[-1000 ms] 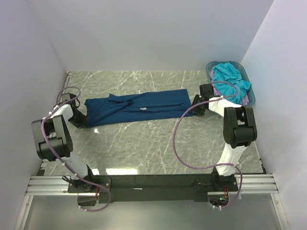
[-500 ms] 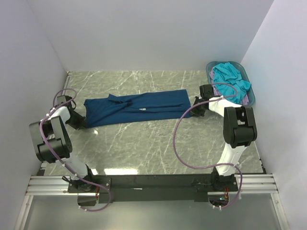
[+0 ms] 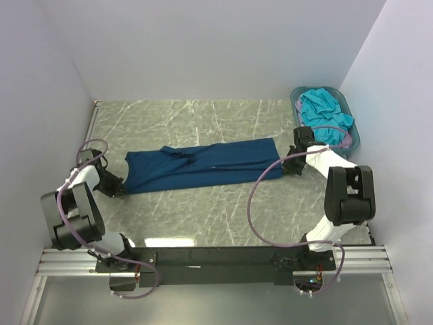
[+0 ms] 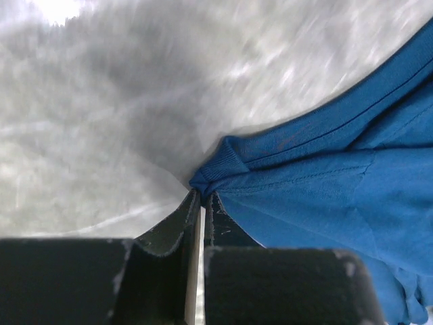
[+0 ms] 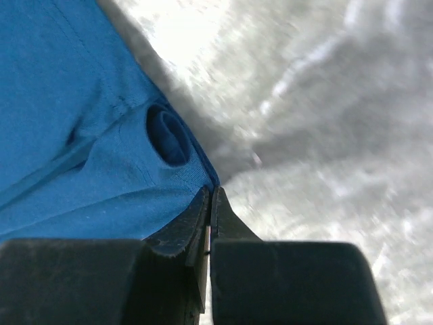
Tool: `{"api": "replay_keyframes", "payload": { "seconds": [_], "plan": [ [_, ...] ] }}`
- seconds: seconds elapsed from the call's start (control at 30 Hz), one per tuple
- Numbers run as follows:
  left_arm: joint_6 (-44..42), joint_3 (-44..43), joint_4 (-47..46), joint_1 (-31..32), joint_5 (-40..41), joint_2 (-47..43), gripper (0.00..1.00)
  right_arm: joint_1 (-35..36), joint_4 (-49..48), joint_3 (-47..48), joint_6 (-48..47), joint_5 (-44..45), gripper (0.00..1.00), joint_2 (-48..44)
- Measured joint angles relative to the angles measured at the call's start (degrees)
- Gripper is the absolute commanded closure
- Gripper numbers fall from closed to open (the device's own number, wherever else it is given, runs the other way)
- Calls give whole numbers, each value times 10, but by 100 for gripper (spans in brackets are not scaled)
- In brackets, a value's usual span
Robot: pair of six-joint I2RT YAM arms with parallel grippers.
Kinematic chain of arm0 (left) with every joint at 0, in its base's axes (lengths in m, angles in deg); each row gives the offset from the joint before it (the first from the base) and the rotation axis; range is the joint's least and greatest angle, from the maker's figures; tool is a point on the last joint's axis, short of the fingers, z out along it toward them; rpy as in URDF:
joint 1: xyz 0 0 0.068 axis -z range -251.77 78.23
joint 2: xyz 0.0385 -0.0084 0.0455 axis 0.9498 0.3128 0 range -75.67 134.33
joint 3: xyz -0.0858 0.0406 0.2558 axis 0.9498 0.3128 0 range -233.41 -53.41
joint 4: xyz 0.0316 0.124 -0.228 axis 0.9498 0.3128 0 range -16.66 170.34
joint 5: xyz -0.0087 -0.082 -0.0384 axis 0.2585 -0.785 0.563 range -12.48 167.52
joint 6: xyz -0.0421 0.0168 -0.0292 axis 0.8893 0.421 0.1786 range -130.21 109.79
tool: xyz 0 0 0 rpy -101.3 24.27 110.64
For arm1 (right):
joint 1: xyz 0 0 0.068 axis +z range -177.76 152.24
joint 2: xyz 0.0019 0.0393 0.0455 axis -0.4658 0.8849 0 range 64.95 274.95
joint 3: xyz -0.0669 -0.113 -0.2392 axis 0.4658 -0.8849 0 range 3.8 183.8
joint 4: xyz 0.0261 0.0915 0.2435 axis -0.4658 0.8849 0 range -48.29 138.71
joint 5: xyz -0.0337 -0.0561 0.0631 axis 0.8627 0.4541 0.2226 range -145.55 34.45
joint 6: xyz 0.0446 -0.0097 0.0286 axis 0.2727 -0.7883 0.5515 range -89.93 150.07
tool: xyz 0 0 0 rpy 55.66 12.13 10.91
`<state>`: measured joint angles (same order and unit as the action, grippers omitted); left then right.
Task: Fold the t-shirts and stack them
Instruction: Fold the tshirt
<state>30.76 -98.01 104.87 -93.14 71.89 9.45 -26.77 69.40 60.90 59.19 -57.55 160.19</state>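
The left gripper (image 3: pixel 119 185) is seen nearly shut. In the left wrist view its jaws (image 4: pixel 201 197) are pressed almost together, and a bunched corner of the navy tee (image 4: pixel 325 183) is pinched at their tips. The right gripper (image 3: pixel 287 166) is seen fully closed. In the right wrist view its jaws (image 5: pixel 212 193) are drawn tight, and the edge of the navy tee (image 5: pixel 67 135) is caught just at their tips, with a small rolled loop of cloth lying right beside them.

The navy tee (image 3: pixel 203 163) is laid out flat on the table (image 3: pixel 203 210). It is stretched lengthwise between the two grippers, with its left end held at the left gripper and its right end held at the right gripper. It is spread as a long, narrow band across the middle of the table, and shallow creases are seen near its left half. Both grippers are kept low, close to the table surface, at the near corners of the cloth.

At the far right corner of the table the basket (image 3: pixel 295 101) is placed, just beyond the right arm. The turquoise tee (image 3: pixel 325 108) is heaped inside it and is seen above its rim. A sliver of the lilac tee (image 3: pixel 346 137) is glimpsed beneath it at the near side of the basket.
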Motion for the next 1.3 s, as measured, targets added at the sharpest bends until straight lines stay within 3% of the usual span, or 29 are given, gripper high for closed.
{"api": "replay_keyframes", "payload": {
  "seconds": [0.13, 0.17, 0.33, 0.37, 0.47, 0.73, 0.9, 1.03, 1.3],
  "plan": [
    [8, 36, 10, 0, -12, -44, 93, -10, 11, -25, 0, 22, 96, -37],
    [9, 44, 15, 0, -16, -58, 92, -15, 12, -38, 0, 26, 89, -48],
    [12, 50, 33, -1, -26, -104, 59, -21, 37, -69, -4, 54, 69, -93],
    [14, 49, 34, -2, -27, -109, 49, -17, 39, -66, -6, 61, 64, -100],
    [15, 36, 44, -3, -26, -123, 40, 4, 46, -51, -7, 86, 60, -117],
    [-9, -28, 68, 9, -4, -191, 33, 153, 49, 35, -45, 113, 58, -142],
    [-11, -41, 35, 139, 5, -199, 32, 264, -2, 101, -106, 49, 59, -120],
    [-9, -65, 16, 263, 18, -147, 29, 320, -47, 168, -156, -13, 59, -50],
    [-41, -96, -7, 334, 57, -49, 29, 396, -70, 313, -242, -82, 59, 133]
  ]
}}
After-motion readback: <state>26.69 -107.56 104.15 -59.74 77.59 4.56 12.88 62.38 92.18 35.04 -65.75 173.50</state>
